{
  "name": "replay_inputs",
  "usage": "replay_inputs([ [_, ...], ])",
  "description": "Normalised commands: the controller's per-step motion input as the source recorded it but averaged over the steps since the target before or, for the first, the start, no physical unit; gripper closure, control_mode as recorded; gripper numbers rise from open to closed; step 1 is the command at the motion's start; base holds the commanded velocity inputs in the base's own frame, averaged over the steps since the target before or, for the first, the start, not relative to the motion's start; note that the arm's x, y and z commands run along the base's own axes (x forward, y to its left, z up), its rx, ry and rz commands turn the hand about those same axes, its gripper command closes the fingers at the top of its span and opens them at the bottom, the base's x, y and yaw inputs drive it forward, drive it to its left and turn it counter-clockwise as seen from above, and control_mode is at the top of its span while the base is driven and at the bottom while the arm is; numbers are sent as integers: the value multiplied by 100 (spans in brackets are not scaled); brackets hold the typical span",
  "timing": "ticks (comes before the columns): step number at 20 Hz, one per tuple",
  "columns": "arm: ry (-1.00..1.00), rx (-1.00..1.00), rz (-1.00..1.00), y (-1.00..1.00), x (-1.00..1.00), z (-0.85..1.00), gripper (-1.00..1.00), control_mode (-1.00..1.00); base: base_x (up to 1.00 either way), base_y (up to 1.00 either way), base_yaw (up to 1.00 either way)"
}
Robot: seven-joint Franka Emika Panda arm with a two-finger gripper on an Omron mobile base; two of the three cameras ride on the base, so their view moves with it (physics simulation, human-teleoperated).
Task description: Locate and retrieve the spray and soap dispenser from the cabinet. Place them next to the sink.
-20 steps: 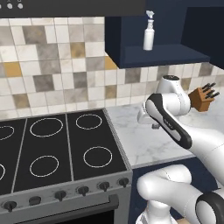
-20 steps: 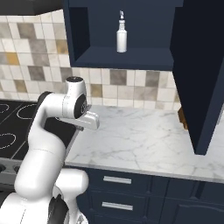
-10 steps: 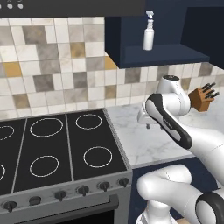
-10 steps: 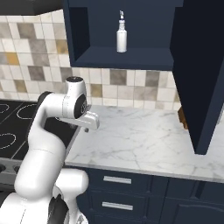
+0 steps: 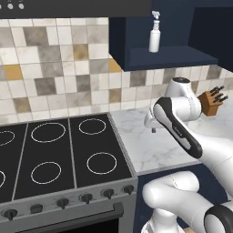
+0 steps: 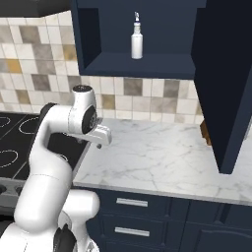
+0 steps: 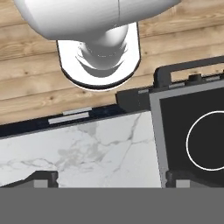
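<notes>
Stove: black stovetop (image 5: 54, 154) at far left, burners bare; unchanged from a second ago.
Counter: white marble counter (image 5: 136, 150) beside the stove, nothing set on it under the arm.
Gripper: gripper (image 5: 153, 129) hangs low over the counter's left edge. It was pinched shut a second ago; its fingertips (image 7: 43, 177) now stand wide apart with nothing between them. The arm's pose is otherwise the same.
Spray: spray (image 5: 155, 38) stands upright on the shelf of the cabinet (image 5: 173, 57), well above the gripper and untouched, in the same spot as before.
Knife block: wooden knife block (image 5: 211, 102) at far right against the wall.
Meaning: the jaws look readied for a first grasp; the likely next move is a reach up to the shelf. Nothing has been retrieved yet.
</notes>
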Motion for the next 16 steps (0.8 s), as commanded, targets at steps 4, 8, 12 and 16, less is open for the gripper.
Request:
replay_inputs([
  [4,-29,0,1,-8,-23,45,-100,-100,0,0,0],
  [8,-33,-2,2,-40,0,61,-100,-100,0,0,0],
  [12,-34,-6,2,-56,9,56,-100,-100,0,0,0],
  [16,-42,-9,0,-37,4,43,-100,-100,0,0,0],
])
